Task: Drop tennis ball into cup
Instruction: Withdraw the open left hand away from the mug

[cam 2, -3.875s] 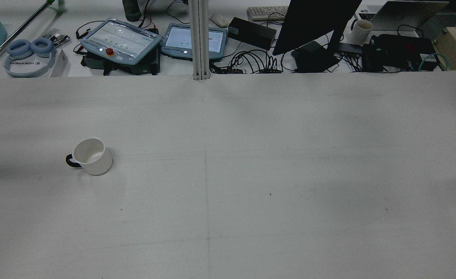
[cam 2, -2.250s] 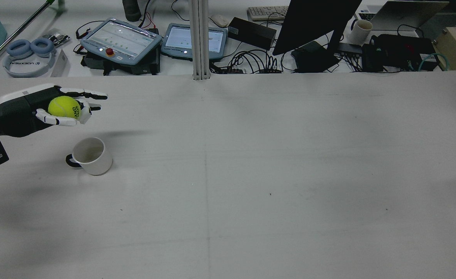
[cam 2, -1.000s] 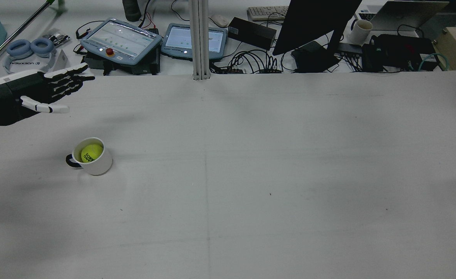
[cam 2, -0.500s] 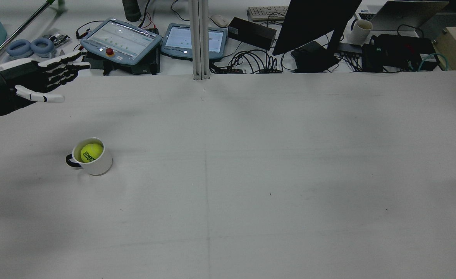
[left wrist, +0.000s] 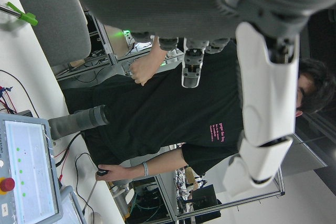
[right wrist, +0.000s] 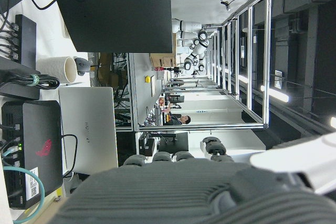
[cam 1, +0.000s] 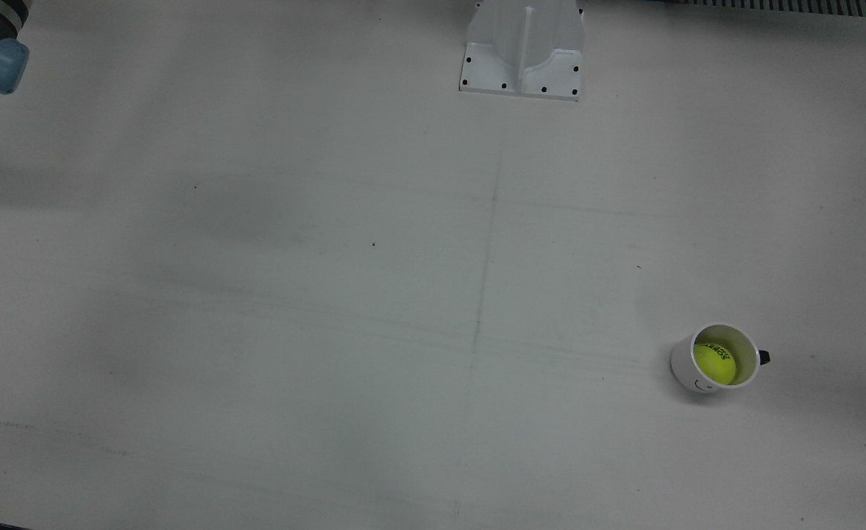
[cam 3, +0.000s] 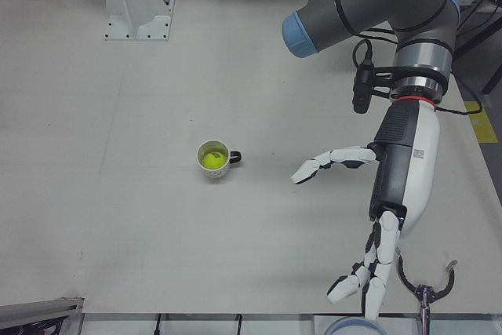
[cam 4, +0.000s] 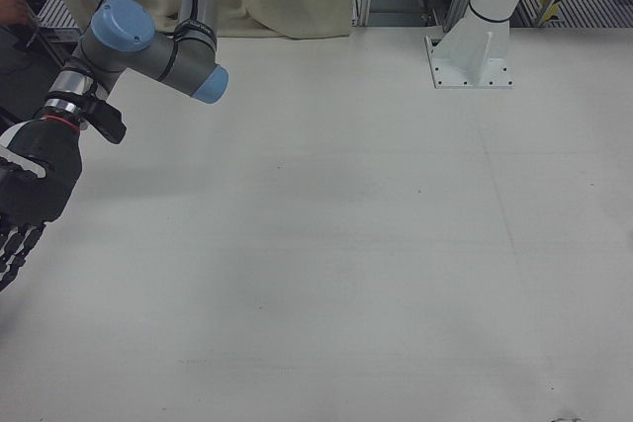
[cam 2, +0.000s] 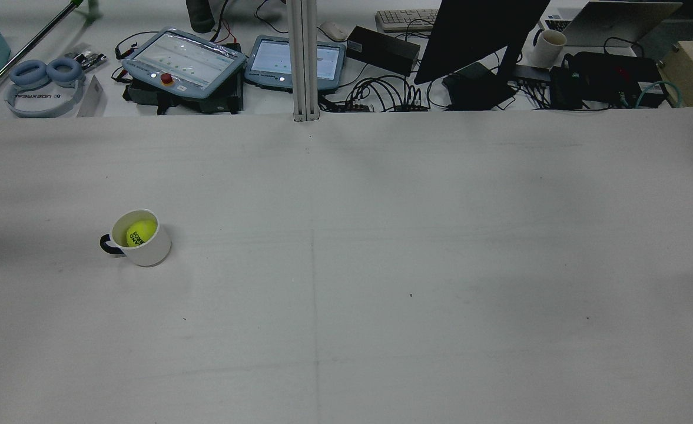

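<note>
**Tennis ball sits in the cup; both hands empty and away from it**

Front view: the white cup (cam 1: 714,358) stands upright on the table (cam 1: 329,294), toward the lower right of the view, and the yellow tennis ball (cam 1: 714,363) lies inside it, below the rim. No hand shows here; a white pedestal (cam 1: 522,48) stands far up the table from the cup.

Rear view: the cup (cam 2: 142,238), with its dark handle pointing to the view's left, holds the tennis ball (cam 2: 141,232). No hand appears. Beyond the table's far edge from the cup lie two teach pendants (cam 2: 182,61) and blue headphones (cam 2: 44,76).

Left-front view: the left hand (cam 3: 400,182) hangs well apart from the cup (cam 3: 214,158), to its right in the view, fingers (cam 3: 380,260) spread and straight, holding nothing. The ball (cam 3: 210,160) rests in the cup.

Right-front view: the right hand (cam 4: 30,195) is at the view's left edge, fingers pointing down and apart, nothing in them. The cup is outside this view.

Left hand view: white fingers (left wrist: 262,103) extended, with a person in a black shirt (left wrist: 173,119) beyond.

Right hand view: a monitor (right wrist: 118,9) and a laptop (right wrist: 89,129) beyond the hand.
</note>
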`<state>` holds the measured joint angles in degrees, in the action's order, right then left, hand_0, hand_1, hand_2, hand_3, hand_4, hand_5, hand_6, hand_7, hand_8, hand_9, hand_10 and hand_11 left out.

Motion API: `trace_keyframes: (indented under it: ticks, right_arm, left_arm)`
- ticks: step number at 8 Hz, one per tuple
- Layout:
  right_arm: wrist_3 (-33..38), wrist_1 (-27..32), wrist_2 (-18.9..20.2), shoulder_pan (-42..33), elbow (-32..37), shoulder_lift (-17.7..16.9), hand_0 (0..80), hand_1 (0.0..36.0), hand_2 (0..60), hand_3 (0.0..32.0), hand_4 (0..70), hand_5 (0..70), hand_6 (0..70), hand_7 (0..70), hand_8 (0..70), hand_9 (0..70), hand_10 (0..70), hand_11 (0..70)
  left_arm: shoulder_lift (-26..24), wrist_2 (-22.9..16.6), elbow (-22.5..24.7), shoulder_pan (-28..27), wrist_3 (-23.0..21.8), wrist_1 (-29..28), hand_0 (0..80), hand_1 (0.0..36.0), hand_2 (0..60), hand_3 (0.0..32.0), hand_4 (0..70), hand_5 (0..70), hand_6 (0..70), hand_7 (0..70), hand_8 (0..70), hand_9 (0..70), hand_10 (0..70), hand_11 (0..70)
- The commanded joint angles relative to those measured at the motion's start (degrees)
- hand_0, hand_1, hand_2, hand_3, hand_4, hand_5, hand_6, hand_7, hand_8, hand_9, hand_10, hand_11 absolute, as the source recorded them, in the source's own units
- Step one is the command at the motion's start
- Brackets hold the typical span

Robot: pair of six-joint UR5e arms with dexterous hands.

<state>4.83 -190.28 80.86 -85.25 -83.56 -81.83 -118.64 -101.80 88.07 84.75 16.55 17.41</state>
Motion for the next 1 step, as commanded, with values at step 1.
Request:
trace_keyframes:
  ticks: [1]
  right_arm:
    - [0.0,-0.09,0.0,0.0,-0.02,0.0,0.0,0.0,0.0,0.0,0.0,0.0,0.0,0.0,0.0,0.0,0.0,0.0]
  left_arm:
    - [0.08,-0.07,0.96,0.15,-0.2,0.61,55.9,29.6,19.2,0.0,0.0,5.1,2.8,18.4,0.0,2.2,0.0,0.0]
